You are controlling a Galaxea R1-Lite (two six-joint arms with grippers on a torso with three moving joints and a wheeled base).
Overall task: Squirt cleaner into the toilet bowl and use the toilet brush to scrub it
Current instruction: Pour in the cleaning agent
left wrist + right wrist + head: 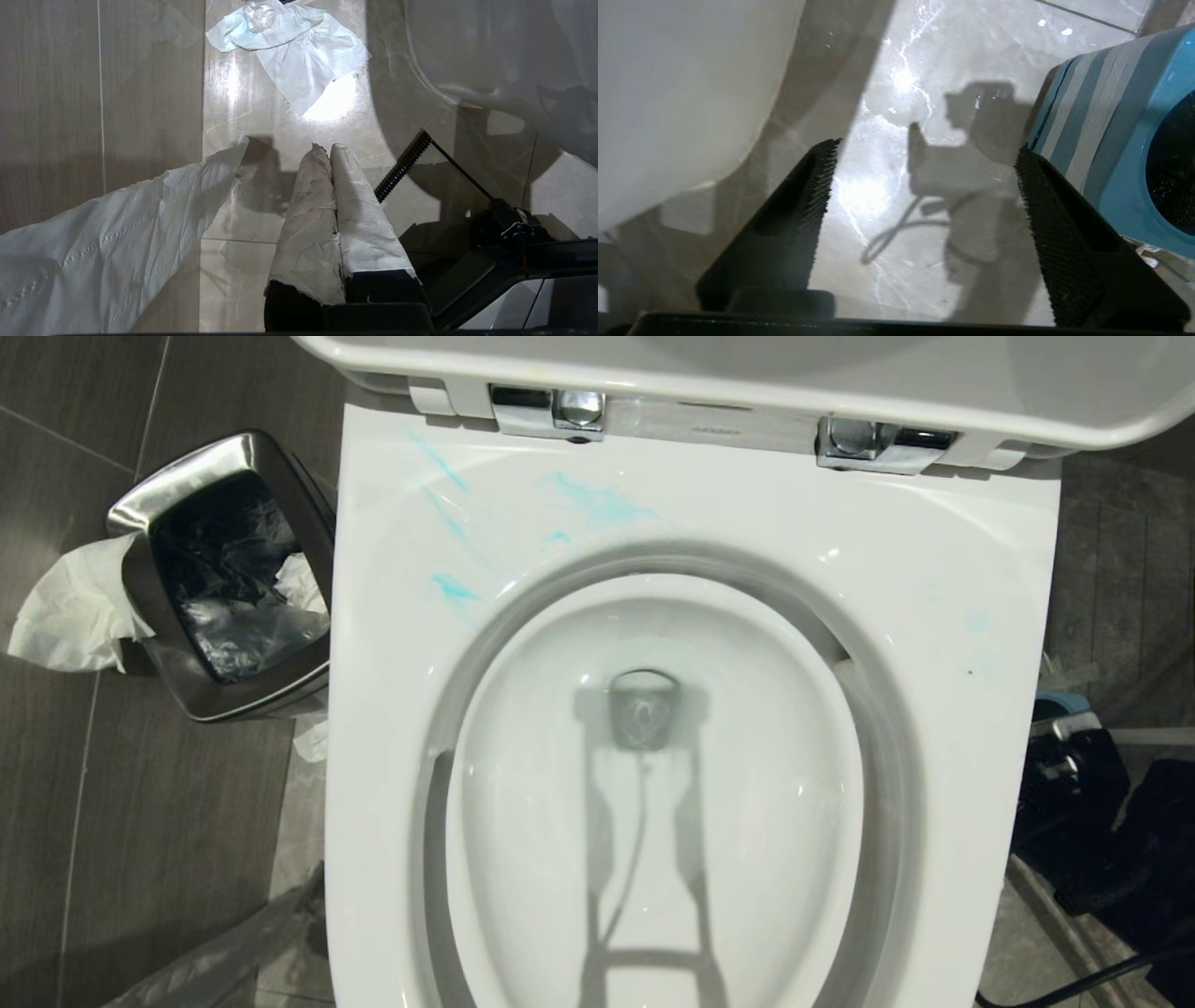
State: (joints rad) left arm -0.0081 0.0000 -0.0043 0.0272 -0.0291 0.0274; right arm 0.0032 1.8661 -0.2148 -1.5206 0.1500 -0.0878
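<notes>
The white toilet bowl (934, 579) fills the head view with its lid up. Turquoise cleaner (597, 502) is smeared over the back left of the rim, and a smaller blot (453, 586) lies nearer the basin. My right gripper (927, 147) hangs open over the floor with nothing between its fingers. It is between the bowl's outer wall (682, 93) and the blue-and-grey striped brush holder (1092, 107). The toilet brush handle is out of view. My left gripper (329, 147) is shut and empty, its white-wrapped fingers pressed together above the floor.
A square steel waste bin (224, 579) with a black liner stands left of the toilet, white paper (75, 611) hanging from it. A crumpled tissue (289, 46) lies on the tiled floor. Dark robot parts and a cable (1102, 840) sit right of the bowl.
</notes>
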